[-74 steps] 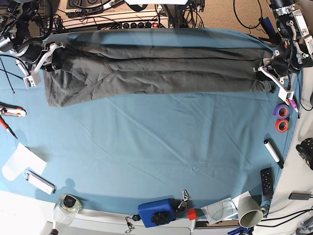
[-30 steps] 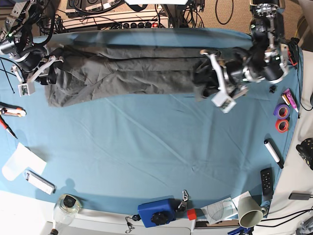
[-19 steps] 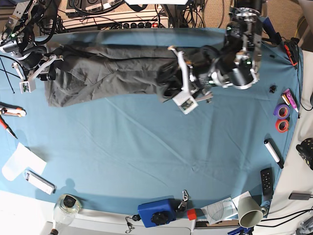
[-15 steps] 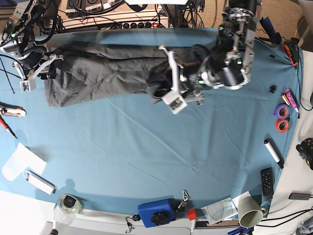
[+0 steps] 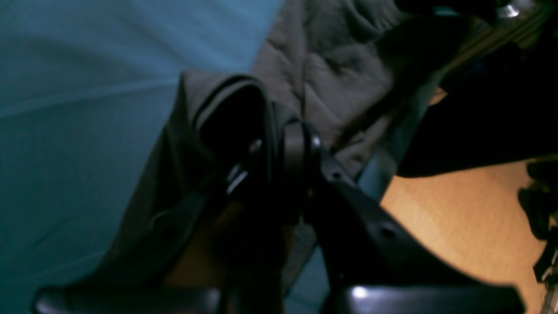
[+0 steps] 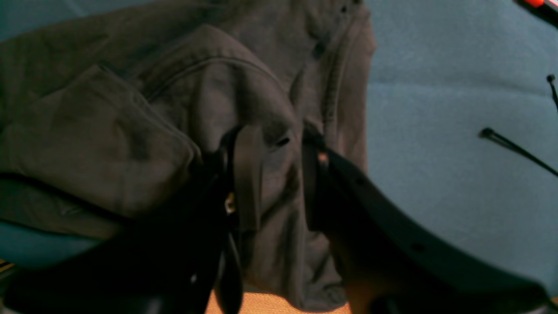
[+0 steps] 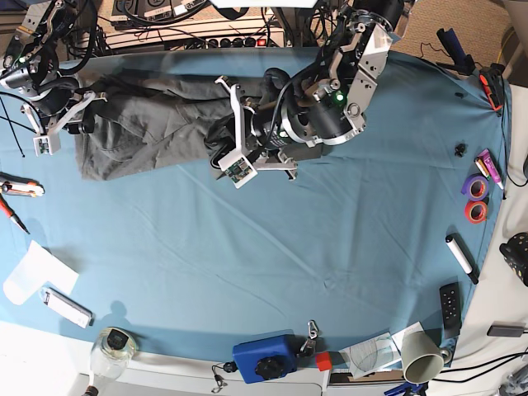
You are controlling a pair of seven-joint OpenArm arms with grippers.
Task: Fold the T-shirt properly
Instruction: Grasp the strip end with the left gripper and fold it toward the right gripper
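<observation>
The dark grey T-shirt (image 7: pixel 148 124) lies bunched along the far left of the blue table cloth (image 7: pixel 272 247). My left gripper (image 7: pixel 235 136) reaches in over the shirt's middle, shut on a doubled fold of the fabric. In the left wrist view the black fingers (image 5: pixel 296 152) pinch that grey fold (image 5: pixel 331 74). My right gripper (image 7: pixel 66 120) stands at the shirt's left end. Its fingers (image 6: pixel 248 174) are part open over a wad of the T-shirt (image 6: pixel 130 131) near a stitched hem.
Two tape rolls (image 7: pixel 475 198), a marker (image 7: pixel 460 258) and a remote (image 7: pixel 450 307) line the right edge. A blue device (image 7: pixel 264 356), a paper cup (image 7: pixel 421 355) and a jar (image 7: pixel 111 345) stand along the front. Hand tools (image 7: pixel 21 188) and paper (image 7: pixel 33 272) lie at the left.
My left arm has swept leftward across the table, carrying the shirt's right end over the rest, so the shirt is now about half as long. The right gripper stayed in place.
</observation>
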